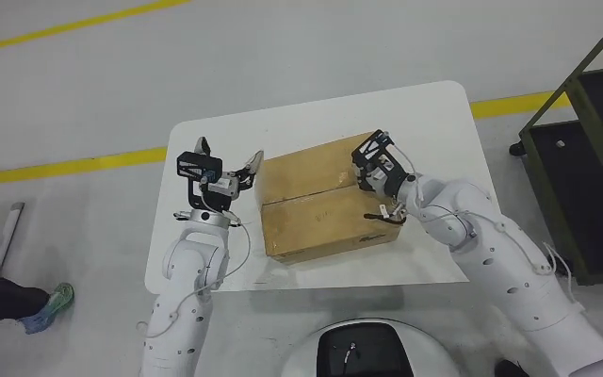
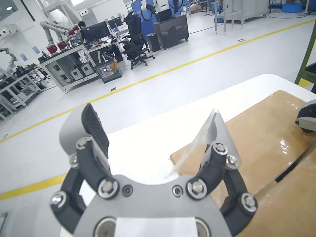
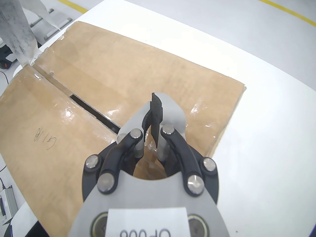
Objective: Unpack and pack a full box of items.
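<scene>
A closed cardboard box (image 1: 311, 203) lies in the middle of the white table (image 1: 415, 113). Its two top flaps meet at a seam with a narrow dark gap (image 3: 93, 112). My left gripper (image 1: 229, 151) hovers open just off the box's left end. A peeled strip of clear tape (image 2: 197, 139) clings to one of its fingers and hangs down toward the box corner (image 2: 259, 144). The same tape strip (image 3: 14, 25) shows in the right wrist view. My right gripper (image 3: 154, 109) is shut, low over the box's right end (image 3: 111, 70), with nothing visible between its fingers.
A dark green shelf cart (image 1: 565, 160) stands off the table's right side. Bare table surface rings the box, widest at the left and right ends. Yellow lines (image 1: 85, 165) run across the floor behind.
</scene>
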### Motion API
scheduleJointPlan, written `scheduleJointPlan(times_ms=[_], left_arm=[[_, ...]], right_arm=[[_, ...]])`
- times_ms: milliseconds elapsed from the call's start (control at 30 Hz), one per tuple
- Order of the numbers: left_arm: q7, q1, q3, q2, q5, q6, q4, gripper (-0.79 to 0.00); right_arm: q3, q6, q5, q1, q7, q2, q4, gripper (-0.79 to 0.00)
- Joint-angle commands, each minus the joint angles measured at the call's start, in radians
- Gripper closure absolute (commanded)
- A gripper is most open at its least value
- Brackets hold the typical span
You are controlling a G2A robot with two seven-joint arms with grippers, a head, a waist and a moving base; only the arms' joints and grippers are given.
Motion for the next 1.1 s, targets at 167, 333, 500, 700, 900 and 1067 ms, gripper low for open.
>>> scheduleJointPlan(times_ms=[167, 333, 500, 700, 900, 1067], left_arm=[[-0.001, -0.034, 0.072, -0.015, 0.014, 0.001, -0.022, -0.785], [0.006, -0.047, 0.117, -0.023, 0.030, -0.017, -0.028, -0.785], [0.006, -0.063, 0.163, -0.033, 0.040, -0.038, -0.024, -0.785], [-0.011, -0.092, 0.224, -0.047, 0.065, -0.049, -0.006, -0.785], [-0.016, -0.128, 0.289, -0.064, 0.090, -0.061, 0.014, -0.785], [-0.038, -0.159, 0.327, -0.078, 0.102, -0.059, 0.030, -0.785]], right_arm=[[0.088, 0.063, 0.022, -0.040, 0.001, 0.010, -0.054, 0.000], [0.184, 0.095, 0.017, -0.071, 0.002, 0.023, -0.089, 0.000], [0.271, 0.117, 0.004, -0.097, 0.006, 0.036, -0.099, 0.000], [0.333, 0.111, -0.001, -0.135, 0.012, 0.046, -0.114, 0.000], [0.367, 0.116, 0.004, -0.179, 0.015, 0.051, -0.149, 0.000], [0.397, 0.117, 0.019, -0.197, 0.029, 0.056, -0.179, 0.000]])
